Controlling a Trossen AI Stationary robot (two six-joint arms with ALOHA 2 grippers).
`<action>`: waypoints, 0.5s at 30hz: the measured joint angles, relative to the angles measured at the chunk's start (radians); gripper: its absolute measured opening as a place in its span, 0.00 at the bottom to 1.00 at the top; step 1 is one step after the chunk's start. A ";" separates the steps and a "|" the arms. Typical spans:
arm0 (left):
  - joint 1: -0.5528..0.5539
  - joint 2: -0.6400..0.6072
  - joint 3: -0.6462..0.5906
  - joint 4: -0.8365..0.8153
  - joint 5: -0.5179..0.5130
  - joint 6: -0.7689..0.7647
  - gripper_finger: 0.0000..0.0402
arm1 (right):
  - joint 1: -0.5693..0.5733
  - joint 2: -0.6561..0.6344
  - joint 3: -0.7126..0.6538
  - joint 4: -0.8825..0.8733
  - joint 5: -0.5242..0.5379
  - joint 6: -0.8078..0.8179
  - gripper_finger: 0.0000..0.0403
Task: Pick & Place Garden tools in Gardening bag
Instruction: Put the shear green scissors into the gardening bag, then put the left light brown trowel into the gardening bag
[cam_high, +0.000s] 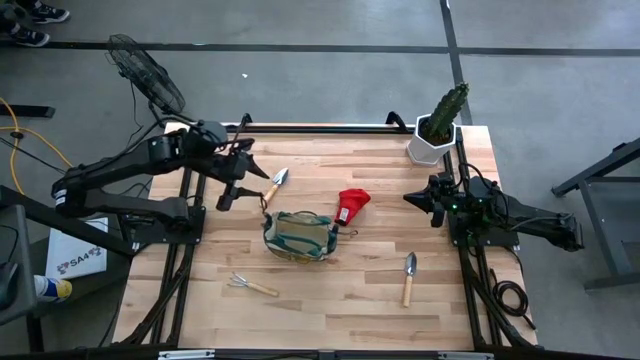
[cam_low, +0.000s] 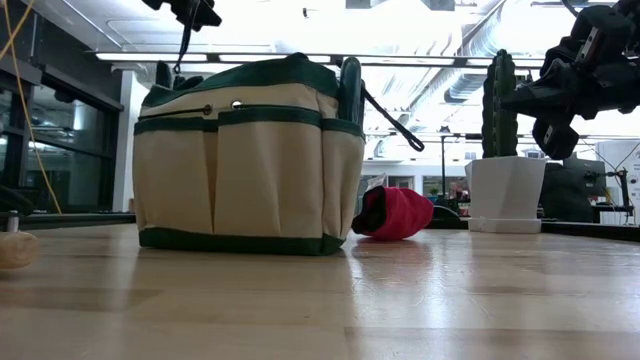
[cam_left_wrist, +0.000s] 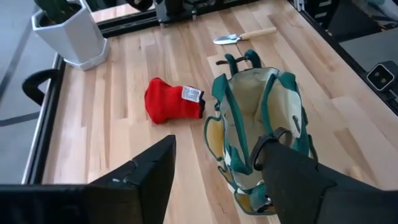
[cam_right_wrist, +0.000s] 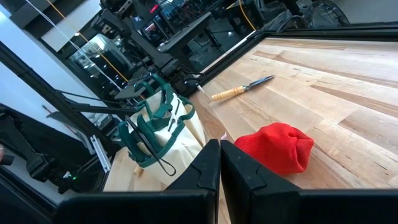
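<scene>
The gardening bag stands upright near the middle of the bench, mouth open upward. The dark loop at its mouth in the left wrist view is the bag's own strap. Four tools lie outside it. The red glove-like piece is just beside the bag, toward the cactus corner. One trowel lies just behind the bag on the left arm's side. The second trowel lies well off the bag's front corner on the right arm's side. The hand rake lies in front of the bag on the left arm's side. By this layout the job looks under halfway done, with two trowels, the rake and the red piece left.

The left gripper hovers above the bench, close behind the bag and just beside the near trowel; its jaws are opening, with the bag's dark strap still on one finger's tip. The bag's mouth lies just ahead of them, with the red piece off to one side of it.

The right gripper waits at the bench edge below the cactus, jaws pressed together and empty, pointing toward the red piece and the bag.
</scene>
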 joint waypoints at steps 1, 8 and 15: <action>0.000 -0.003 0.000 0.003 0.000 0.000 0.56 | 0.000 0.000 0.000 0.000 0.000 0.000 0.01; 0.000 -0.009 0.000 0.007 0.038 -0.015 0.56 | 0.000 0.000 0.000 0.000 0.000 0.000 0.01; 0.000 -0.009 0.000 0.005 0.041 -0.015 0.65 | 0.000 0.000 0.000 0.000 0.000 0.000 0.01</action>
